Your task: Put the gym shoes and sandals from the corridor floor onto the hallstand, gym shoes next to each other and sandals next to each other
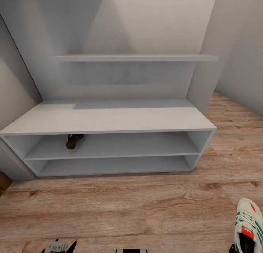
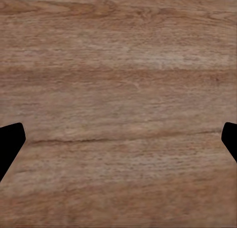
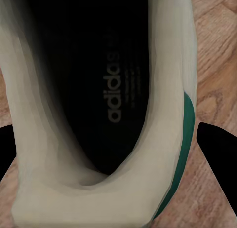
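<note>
gym shoe (image 1: 248, 223) — toe toward hallstand (image 1: 109, 119)

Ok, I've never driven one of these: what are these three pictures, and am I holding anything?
It is a wheeled robot with two arms. The big picture comes from its head, looking down at the hallstand on the corridor floor. One brown sandal lies on the upper of its two low shelves. The other two pictures come from cameras on the wrists. The left jaws are spread wide over floorboards, holding nothing. The right jaws stand either side of the heel of a white gym shoe, seen at the head picture's lower right. Whether they grip it, I cannot tell.
</note>
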{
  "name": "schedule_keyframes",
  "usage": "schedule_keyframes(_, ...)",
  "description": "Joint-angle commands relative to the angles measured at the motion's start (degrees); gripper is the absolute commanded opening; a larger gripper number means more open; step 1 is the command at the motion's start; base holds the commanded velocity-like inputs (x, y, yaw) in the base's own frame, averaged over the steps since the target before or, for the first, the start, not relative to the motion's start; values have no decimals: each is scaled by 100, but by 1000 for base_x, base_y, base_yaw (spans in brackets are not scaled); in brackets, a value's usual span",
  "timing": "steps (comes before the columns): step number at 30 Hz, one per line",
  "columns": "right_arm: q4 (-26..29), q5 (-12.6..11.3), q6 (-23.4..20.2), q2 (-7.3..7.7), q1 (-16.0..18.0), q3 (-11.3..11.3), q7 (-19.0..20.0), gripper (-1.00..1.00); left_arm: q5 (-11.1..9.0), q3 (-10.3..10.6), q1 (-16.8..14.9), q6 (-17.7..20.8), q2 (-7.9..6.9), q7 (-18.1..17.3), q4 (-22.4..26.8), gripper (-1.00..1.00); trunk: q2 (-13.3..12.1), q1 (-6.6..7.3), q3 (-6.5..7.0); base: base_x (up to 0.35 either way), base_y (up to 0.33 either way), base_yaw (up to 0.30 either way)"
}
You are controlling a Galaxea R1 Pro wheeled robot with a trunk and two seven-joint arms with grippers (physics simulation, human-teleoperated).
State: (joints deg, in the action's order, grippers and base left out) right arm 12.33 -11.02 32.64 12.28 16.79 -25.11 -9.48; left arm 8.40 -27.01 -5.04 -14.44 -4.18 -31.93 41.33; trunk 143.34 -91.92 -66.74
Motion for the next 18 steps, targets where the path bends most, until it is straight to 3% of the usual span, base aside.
schedule_keyframes(1,-4,-58,22,0,2,35,-9,-100,59,-42,3,-34,0,-25,-3,100,2,1,-4,0,0,0)
schedule_keyframes(12,6,-58,31,-22,10,32,-13,-100,40,-388,45,-42,-12,-31,7,100,2,1,-4,0,-6,0)
schedule_keyframes(18,0,-58,39,-24,6,33,-19,-100,40,-426,47,-43,-8,-33,7,100,2,1,-4,-7,-246,0)
